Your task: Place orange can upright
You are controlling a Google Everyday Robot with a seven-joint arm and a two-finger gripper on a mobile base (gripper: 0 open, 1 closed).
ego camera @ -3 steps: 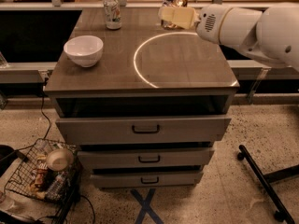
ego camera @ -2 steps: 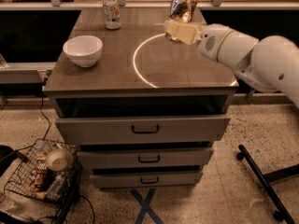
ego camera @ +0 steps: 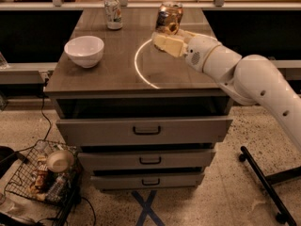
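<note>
The orange can [ego camera: 169, 17] is shiny orange-gold and is held roughly upright in the air above the far middle of the wooden table top [ego camera: 113, 72]. My gripper [ego camera: 165, 40] has pale yellowish fingers [ego camera: 168, 44] that sit against the can's lower front and hold it. The white arm reaches in from the right.
A white bowl [ego camera: 84, 50] sits at the table's left. A pale can with red marks [ego camera: 113, 12] stands at the far left. A bright ring of light [ego camera: 141, 65] lies on the table top. Drawers [ego camera: 146, 130] are below. A wire basket [ego camera: 44, 173] of items is on the floor at left.
The arm has swung to the left and nearer the table's middle, carrying the orange can with it. The bowl and the pale can have not moved.
</note>
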